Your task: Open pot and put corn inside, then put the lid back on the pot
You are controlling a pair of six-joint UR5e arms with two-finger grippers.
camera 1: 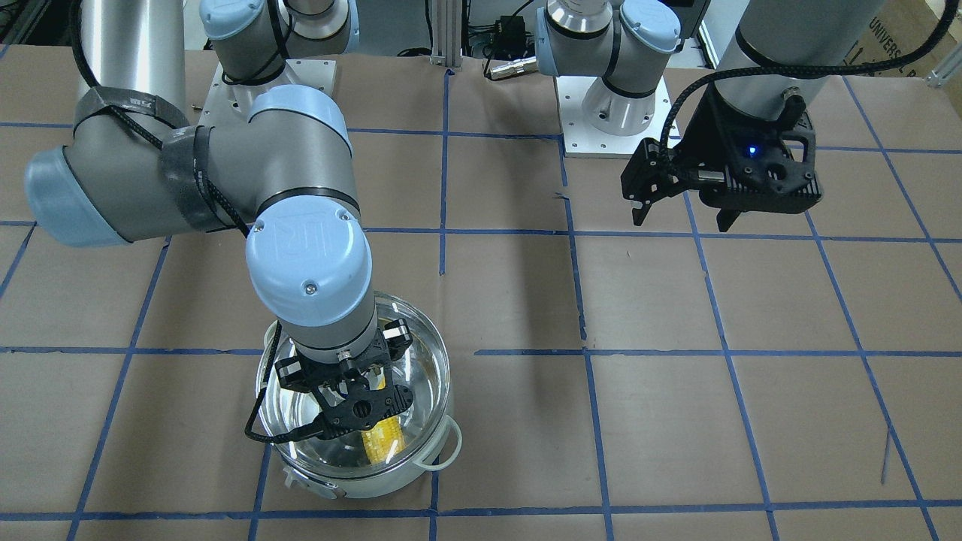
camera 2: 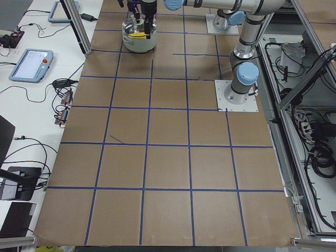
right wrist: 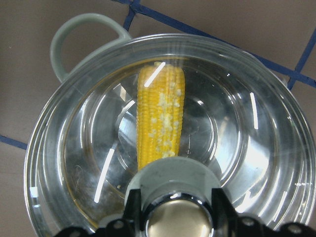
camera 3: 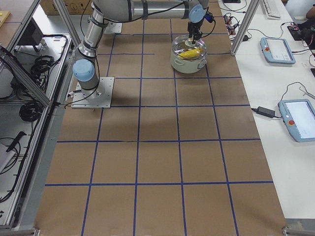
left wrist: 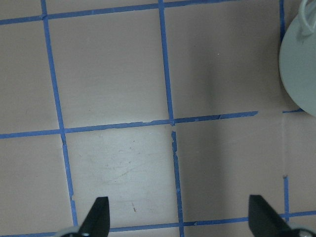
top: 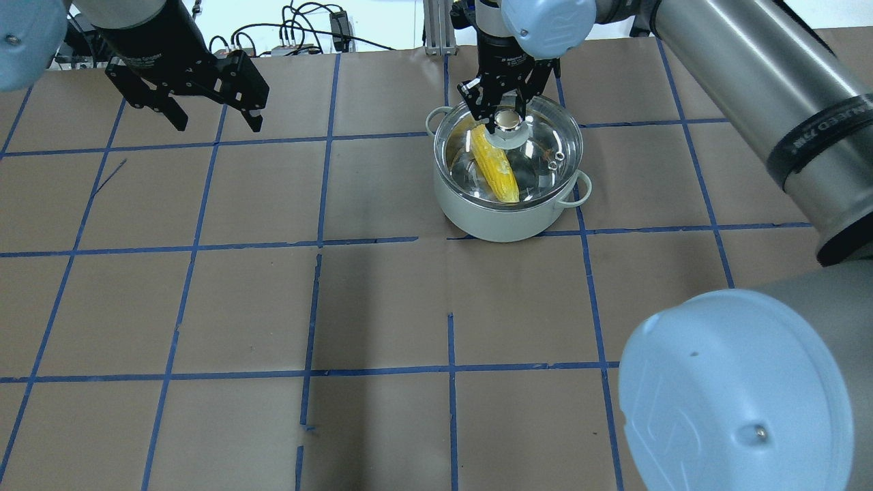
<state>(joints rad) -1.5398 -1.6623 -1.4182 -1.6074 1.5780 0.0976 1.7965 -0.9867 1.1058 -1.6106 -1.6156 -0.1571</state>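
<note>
The lid (top: 545, 140) sits on the pot (top: 508, 221), which stands on the table (top: 382, 307). The corn (top: 494, 167) lies inside, visible through the glass. The right pincer (top: 505, 116) pinches the lid's knob (right wrist: 173, 217). The left pincer (top: 218, 124) hangs spread above the table, well apart from the pot.

You are looking at the pot (top: 508, 221) with a mirror-bright steel interior and a smooth, pale satin outer wall. Its lid (top: 545, 136) is clear glossy glass, and the knob (top: 508, 121) is polished metal on a pale matt collar. The corn (top: 496, 170) looks bumpy and dull. The table (top: 382, 307) wears matt brown paper crossed by blue tape (left wrist: 166, 74), and the left gripper (top: 218, 126) and right gripper (top: 506, 112) look like matt black plastic.
</note>
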